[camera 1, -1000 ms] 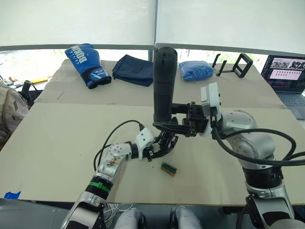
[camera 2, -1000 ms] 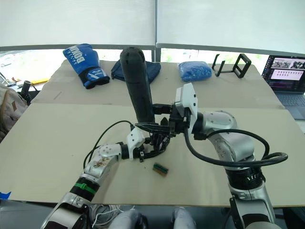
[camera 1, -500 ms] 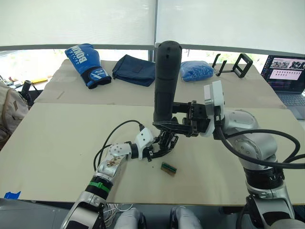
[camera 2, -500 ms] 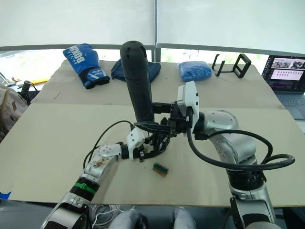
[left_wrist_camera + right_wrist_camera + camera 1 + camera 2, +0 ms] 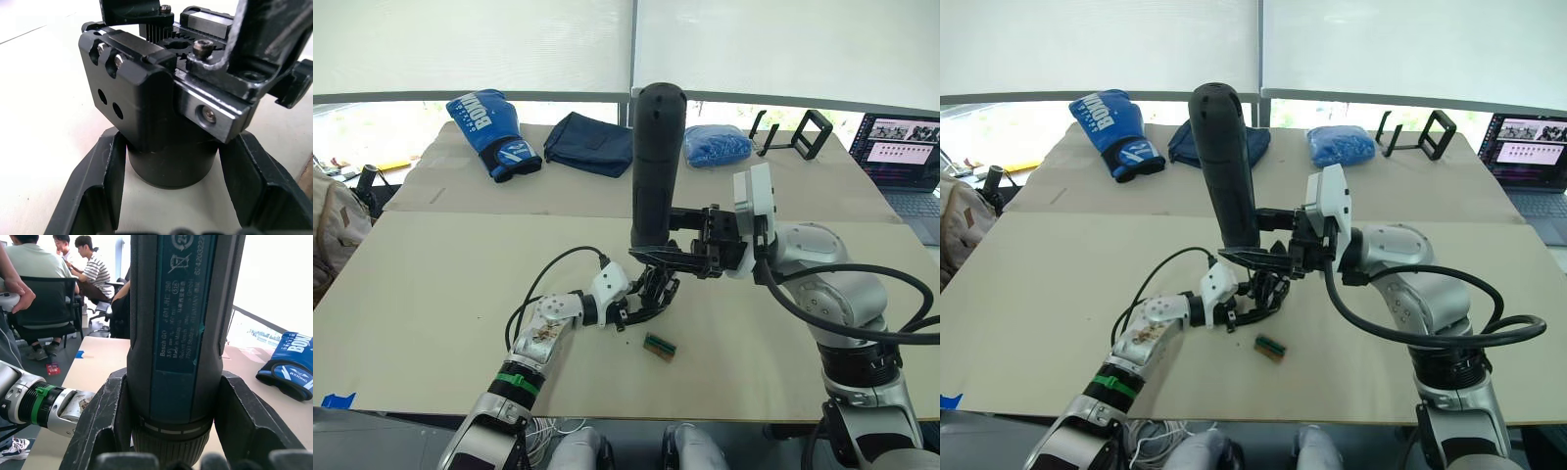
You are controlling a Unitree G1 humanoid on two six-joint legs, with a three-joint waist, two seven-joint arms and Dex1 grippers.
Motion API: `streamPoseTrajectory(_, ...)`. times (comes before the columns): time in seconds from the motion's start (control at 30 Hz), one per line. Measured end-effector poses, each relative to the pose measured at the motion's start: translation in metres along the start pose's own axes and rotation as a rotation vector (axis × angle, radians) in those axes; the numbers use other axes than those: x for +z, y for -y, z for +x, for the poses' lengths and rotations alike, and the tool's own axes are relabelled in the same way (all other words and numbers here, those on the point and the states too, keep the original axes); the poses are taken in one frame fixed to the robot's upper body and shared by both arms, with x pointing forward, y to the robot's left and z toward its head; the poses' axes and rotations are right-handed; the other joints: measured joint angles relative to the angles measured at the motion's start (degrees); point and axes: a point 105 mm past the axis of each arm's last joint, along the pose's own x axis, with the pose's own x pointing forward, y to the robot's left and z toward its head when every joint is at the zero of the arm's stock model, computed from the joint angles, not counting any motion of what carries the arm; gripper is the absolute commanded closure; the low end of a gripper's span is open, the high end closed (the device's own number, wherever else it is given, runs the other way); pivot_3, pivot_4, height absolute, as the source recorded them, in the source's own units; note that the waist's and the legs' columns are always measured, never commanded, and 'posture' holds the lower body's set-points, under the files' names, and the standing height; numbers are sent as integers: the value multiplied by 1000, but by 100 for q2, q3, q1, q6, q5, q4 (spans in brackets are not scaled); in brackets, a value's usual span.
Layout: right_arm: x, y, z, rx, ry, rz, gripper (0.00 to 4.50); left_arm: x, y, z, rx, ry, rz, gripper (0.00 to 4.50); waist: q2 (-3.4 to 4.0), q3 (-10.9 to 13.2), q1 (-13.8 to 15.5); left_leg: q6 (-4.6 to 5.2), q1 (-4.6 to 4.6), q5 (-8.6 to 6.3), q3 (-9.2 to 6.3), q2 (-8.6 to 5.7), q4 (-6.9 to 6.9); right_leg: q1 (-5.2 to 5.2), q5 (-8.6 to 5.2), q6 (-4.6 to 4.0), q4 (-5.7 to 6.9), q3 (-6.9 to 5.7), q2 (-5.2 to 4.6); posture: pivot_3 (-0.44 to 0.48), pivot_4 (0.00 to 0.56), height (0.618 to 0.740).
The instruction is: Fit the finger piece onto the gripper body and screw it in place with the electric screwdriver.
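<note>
1. The gripper body [image 5: 166,112] stands on the table [image 5: 431,284] near its middle, its rounded base down and its toothed framework up top.
2. My left gripper [image 5: 641,305] clamps that base, one finger [image 5: 93,191] pressed on each side of it.
3. The electric screwdriver [image 5: 654,166] stands upright directly over the gripper body, rounded end at 12 o'clock, its lower end just above the framework.
4. My right gripper [image 5: 1252,257] is closed around the screwdriver's lower barrel, a finger on either side.
5. I cannot make out the finger piece.
6. A small green-and-brown block [image 5: 659,346] lies on the table at 5 o'clock from the gripper body, apart from it.
7. Far across the table: a blue boxing glove [image 5: 494,132] at 10 o'clock, a black frame stand [image 5: 800,134] at 2 o'clock.
</note>
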Motion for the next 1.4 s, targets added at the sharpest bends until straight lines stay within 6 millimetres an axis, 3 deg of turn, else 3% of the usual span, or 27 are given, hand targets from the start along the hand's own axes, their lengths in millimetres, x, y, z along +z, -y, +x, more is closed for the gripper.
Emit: streamPoseTrajectory(1.4, -10, 5, 1, -40, -55, 24, 2561, 0, 1, 0, 1, 2, -2, 2237, 0, 0, 1, 0, 0, 0, 0, 0, -1, 0, 0, 0, -1, 0, 1, 0, 150, 740)
